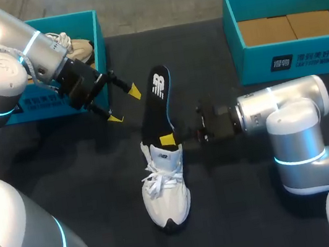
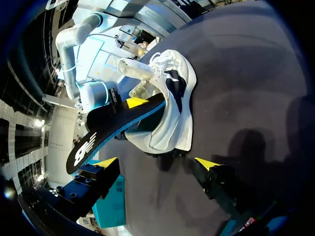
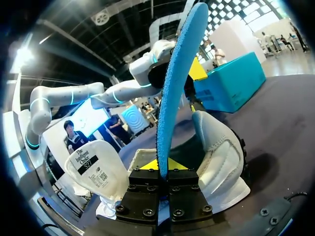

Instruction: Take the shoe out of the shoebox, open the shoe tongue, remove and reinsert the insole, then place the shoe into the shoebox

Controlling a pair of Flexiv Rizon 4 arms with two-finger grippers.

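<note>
Right tool [image 1: 170, 139] clamps the insole [image 1: 157, 96]; left tool [image 1: 125, 105] hovers spread nearby.

Left arm comes in from the left corner, left gripper [image 1: 125, 104] pointing toward mid-table, fingers wide apart and holding nothing. Right arm reaches in low and level, right gripper [image 1: 168, 140] pinched on the insole [image 1: 156, 100]. Its far finger seems hidden behind it.

Black matte tabletop [image 1: 241, 211], wide and flat — soft diffuse shadows lie across its surface
</note>
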